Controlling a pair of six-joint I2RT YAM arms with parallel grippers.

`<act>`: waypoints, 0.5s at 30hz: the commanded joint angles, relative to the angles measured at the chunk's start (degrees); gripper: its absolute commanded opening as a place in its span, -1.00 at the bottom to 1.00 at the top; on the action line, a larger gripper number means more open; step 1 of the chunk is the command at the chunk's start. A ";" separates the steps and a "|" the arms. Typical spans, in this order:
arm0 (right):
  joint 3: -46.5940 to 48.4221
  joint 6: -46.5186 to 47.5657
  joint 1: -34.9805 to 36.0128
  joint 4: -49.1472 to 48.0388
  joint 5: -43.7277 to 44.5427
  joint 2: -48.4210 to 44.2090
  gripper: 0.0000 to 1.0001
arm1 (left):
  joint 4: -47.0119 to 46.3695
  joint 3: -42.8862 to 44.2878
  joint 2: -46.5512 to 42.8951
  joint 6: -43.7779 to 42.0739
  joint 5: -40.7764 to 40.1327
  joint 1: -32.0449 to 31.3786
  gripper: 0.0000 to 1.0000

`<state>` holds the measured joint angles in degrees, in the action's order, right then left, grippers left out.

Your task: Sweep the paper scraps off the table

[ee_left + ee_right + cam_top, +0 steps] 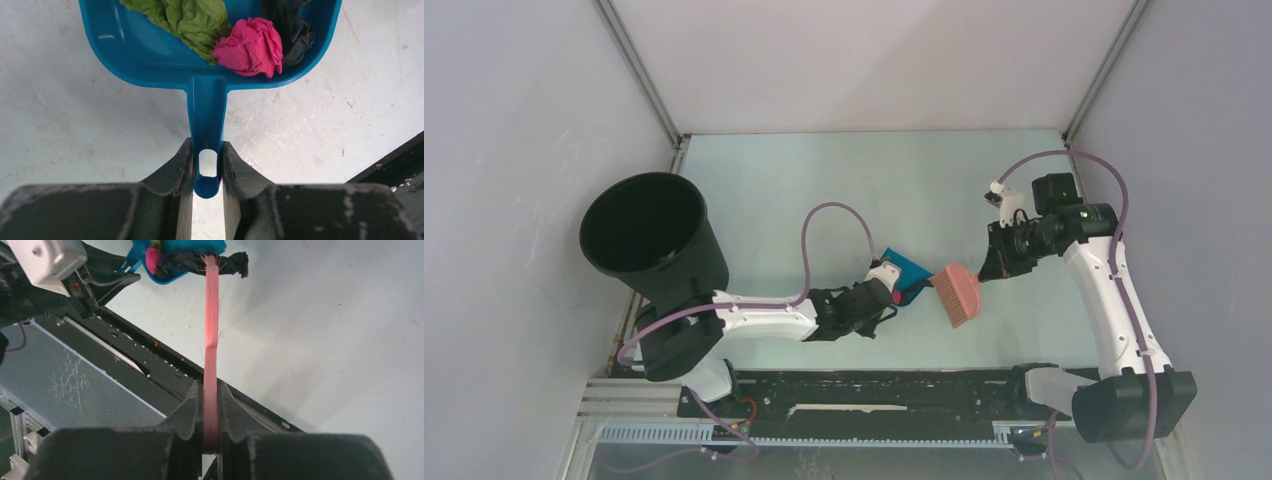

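My left gripper [207,150] is shut on the handle of the blue dustpan [150,60], which rests on the pale green table [75,115]. Inside the pan lie paper scraps: a green one [185,22], a magenta one [252,47] and a black one [292,27]. My right gripper [211,390] is shut on the thin handle of the pink brush [212,305]. The brush bristles meet the dustpan's [175,252] mouth, where a black scrap [230,264] straddles the lip. From above, the brush [957,293] sits just right of the dustpan [909,270].
A large black bucket [649,235] stands at the table's left side, beside the left arm's base. A black rail [874,390] runs along the near edge. Grey walls close in the back and both sides.
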<state>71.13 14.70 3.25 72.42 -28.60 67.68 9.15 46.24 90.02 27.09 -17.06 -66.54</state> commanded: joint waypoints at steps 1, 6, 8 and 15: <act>-0.58 0.87 -0.61 -0.70 -0.70 -0.97 -1.00 | -3.96 -0.61 -3.40 1.52 1.65 1.18 -1.00; -0.64 1.04 -0.69 -0.80 -0.93 -0.97 -1.00 | -4.11 -1.20 -4.06 2.34 3.77 2.46 -1.00; -0.64 1.23 -0.92 -1.03 -0.44 -1.70 -1.00 | -4.27 -1.61 -4.84 3.16 5.10 3.49 -1.00; -0.59 3.31 -2.72 0.58 3.06 -3.78 -1.00 | -1.47 -1.40 -8.15 2.03 5.80 7.83 -1.00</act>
<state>70.52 15.84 1.80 72.12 -27.40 65.87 7.88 43.68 85.49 29.54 -11.60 -60.82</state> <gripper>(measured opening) 0.121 0.243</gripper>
